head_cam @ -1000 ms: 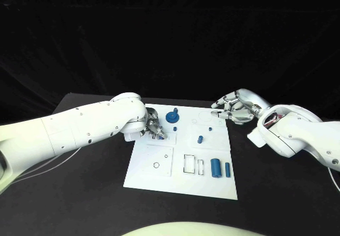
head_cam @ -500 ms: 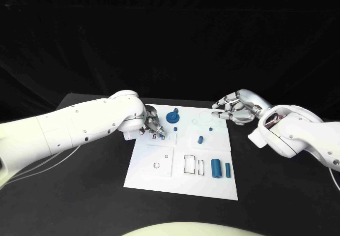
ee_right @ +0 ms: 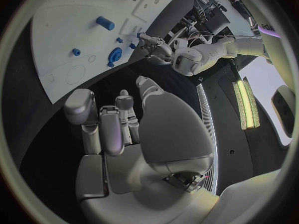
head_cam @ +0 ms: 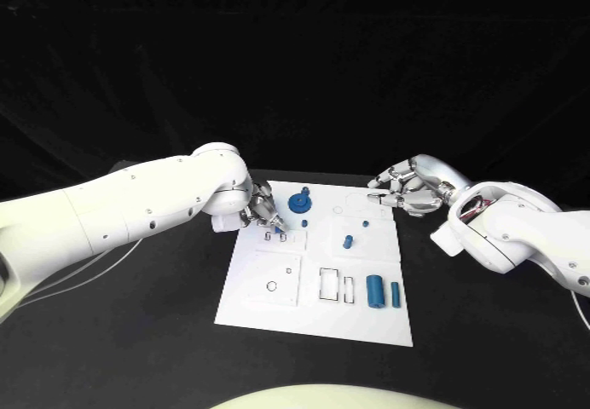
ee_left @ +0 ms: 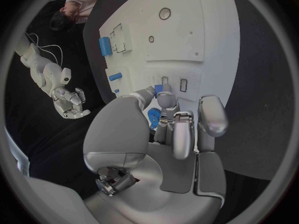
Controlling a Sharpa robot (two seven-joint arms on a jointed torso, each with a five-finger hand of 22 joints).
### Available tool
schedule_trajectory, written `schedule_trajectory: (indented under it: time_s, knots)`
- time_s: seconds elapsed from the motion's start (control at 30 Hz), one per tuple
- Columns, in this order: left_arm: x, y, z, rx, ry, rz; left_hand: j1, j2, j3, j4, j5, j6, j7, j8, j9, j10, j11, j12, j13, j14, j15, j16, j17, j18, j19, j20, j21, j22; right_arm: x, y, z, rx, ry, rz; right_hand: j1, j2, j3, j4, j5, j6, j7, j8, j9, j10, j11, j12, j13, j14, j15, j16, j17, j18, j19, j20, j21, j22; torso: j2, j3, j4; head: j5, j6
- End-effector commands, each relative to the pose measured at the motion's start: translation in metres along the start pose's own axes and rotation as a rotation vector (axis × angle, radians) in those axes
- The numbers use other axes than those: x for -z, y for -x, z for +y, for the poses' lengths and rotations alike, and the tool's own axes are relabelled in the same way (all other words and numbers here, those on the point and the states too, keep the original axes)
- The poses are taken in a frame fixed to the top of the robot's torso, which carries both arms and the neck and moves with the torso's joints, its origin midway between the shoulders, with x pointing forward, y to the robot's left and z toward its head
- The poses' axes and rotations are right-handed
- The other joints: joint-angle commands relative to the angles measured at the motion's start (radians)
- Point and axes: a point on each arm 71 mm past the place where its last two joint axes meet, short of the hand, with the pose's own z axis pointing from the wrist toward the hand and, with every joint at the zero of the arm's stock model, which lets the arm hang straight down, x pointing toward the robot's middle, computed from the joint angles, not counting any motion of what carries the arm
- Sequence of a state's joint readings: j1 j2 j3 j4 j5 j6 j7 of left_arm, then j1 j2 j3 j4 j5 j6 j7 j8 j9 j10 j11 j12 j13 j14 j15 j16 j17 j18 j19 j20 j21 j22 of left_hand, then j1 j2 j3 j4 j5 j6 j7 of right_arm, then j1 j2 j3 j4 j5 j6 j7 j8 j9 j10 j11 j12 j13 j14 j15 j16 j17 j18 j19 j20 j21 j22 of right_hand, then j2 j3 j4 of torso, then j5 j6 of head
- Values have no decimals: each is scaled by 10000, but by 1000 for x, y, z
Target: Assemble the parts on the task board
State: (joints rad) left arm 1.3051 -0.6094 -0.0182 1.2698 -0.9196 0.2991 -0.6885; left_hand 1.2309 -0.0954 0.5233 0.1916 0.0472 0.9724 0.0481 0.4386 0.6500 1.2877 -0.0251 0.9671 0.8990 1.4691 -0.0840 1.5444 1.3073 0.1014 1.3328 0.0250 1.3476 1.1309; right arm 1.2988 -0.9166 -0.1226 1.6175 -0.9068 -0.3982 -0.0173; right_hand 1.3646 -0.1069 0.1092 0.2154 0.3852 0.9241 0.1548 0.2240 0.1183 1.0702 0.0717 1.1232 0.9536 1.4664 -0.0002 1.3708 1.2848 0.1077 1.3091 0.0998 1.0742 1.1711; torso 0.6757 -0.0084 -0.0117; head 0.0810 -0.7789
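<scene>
The white task board (head_cam: pixel 286 302) lies in the middle of the table. My left hand (head_cam: pixel 262 215) hovers over its far left part and pinches a small blue part (head_cam: pixel 279 226) between thumb and a finger; the left wrist view shows that part (ee_left: pixel 158 88) at the fingertips just above two small rectangular slots (ee_left: pixel 174 83). A round blue knob part (head_cam: pixel 300 203) stands just beside the hand. My right hand (head_cam: pixel 406 192) hangs at the board's far right corner, fingers loosely bent, holding nothing.
Small blue parts (head_cam: pixel 348 241) stand mid-board, and another (head_cam: pixel 365 225) stands beyond them. A blue cylinder (head_cam: pixel 375 289) and a thin blue bar (head_cam: pixel 396 294) lie near the right edge, beside a rectangular outline (head_cam: pixel 330 285). Black table (head_cam: pixel 123 341) surrounds the board.
My left arm has swung a little toward the far side, carrying the hand and its blue part slightly farther along the board. The right hand has stayed put.
</scene>
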Motion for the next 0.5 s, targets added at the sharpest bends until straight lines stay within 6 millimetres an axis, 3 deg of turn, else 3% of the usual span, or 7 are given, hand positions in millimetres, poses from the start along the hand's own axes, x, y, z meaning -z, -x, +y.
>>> schedule_trajectory:
  time_s: [0.03,0.5]
  knots:
    - [-1,-4,-4,-420,46,1589,-96,-73,1090,-997,32,68,7,50,28,0,17,-75,-25,880,43,-43,2185,-86,-56,53,-54,-30,0,-2,0,82,20,154,-118,-8,16,55,67,-69,-15,41,15,-36,-23,-55,-6,373,-74,-18,15,29,3,-12,-26,2,5,-3,3,-7,-4]
    - [-10,13,-14,-1466,827,2320,-215,-66,1214,-1050,29,107,-3,66,85,27,11,-54,4,877,43,-47,2182,-83,-72,62,-64,-34,-1,-3,1,77,34,174,-124,-14,11,58,72,-69,-16,45,16,-41,-24,-59,-14,373,-74,-22,13,27,9,-12,-21,10,4,4,-5,30,-30]
